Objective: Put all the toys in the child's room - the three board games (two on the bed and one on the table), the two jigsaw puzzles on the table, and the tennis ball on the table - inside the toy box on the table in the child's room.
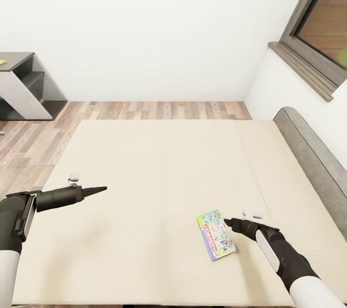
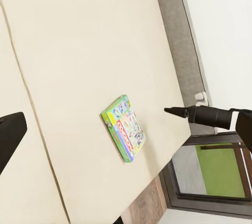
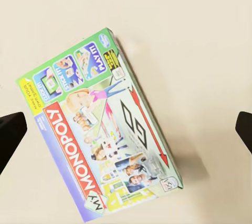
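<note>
One board game, a thin flat box printed "MY MONOPOLY" in green, blue and red, lies flat on the beige bed near its front right. My right gripper hovers just to its right, open and holding nothing. In the right wrist view the box lies between the spread fingers, apart from both. My left gripper is open and holding nothing over the bed's left side, well away from the game. The left wrist view shows the box and the right gripper beyond it.
A grey padded headboard runs along the bed's right side under a dark-framed window. A dark grey side unit stands at the far left on the wood-plank floor. A white wall closes the back.
</note>
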You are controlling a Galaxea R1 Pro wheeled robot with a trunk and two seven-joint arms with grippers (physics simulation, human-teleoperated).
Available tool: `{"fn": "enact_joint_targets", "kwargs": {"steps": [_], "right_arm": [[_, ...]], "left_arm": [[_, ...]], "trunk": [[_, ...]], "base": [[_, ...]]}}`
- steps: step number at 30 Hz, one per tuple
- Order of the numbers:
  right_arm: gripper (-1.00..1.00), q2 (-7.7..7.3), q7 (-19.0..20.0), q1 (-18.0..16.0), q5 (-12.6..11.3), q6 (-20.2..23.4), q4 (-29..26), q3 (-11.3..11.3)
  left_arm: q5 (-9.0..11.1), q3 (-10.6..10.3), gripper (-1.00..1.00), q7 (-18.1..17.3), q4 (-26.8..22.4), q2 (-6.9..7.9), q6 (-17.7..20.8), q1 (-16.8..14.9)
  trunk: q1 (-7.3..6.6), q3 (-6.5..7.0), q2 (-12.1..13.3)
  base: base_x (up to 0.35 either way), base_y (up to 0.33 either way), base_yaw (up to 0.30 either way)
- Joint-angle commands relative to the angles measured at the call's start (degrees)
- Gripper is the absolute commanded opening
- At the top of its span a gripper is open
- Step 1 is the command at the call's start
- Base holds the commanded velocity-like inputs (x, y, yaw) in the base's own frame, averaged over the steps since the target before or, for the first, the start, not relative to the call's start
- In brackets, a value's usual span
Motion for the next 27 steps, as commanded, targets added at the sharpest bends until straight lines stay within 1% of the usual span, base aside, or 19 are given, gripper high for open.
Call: {"fn": "enact_joint_targets", "kwargs": {"steps": [1, 9, 17, 21, 24, 27], "right_arm": [[1.0, -0.06, 0.01, -0.01, -0.18, 0.25, -0.2, 0.11], [1.0, 0.09, -0.07, 0.0, -0.53, 0.55, -0.43, 0.07], [1.0, 0.2, 0.0, -0.67, -0.69, 0.63, -0.23, 0.07], [1.0, 0.19, 0.01, -3.48, -0.57, 1.2, 0.01, 0.14], [1.0, 0.2, -0.11, -5.91, -0.3, 2.9, 0.46, 0.21], [1.0, 0.31, -0.23, -7.36, -0.17, 4.39, 0.75, 0.23]], "left_arm": [[-0.61, 0.15, 1.0, -0.53, -0.05, -0.03, 0.6, -0.06], [-0.6, 0.24, 1.0, -0.61, -0.05, 0.1, 0.6, -0.06], [-0.55, 0.06, 1.0, -0.6, -0.05, -0.06, 0.6, -0.06], [-0.55, -0.01, 1.0, -0.65, -0.05, -0.11, 0.62, -0.05], [-0.55, -0.05, 1.0, -0.73, -0.16, -0.15, 0.71, -0.01], [-0.52, -0.09, 1.0, -0.96, -0.25, -0.57, 0.8, 0.01]], "trunk": [[0.03, -0.08, -0.1], [0.03, -0.09, -0.1], [0.03, -0.64, -0.1], [0.03, -1.0, -0.1], [0.03, -1.27, -0.1], [0.03, -1.55, -0.1]], "base": [[0.0, 0.0, 0.0], [0.0, 0.0, 0.0], [0.0, 0.0, 0.0], [0.0, 0.0, 0.0], [0.0, 0.0, 0.0], [0.0, 0.0, 0.0]]}}
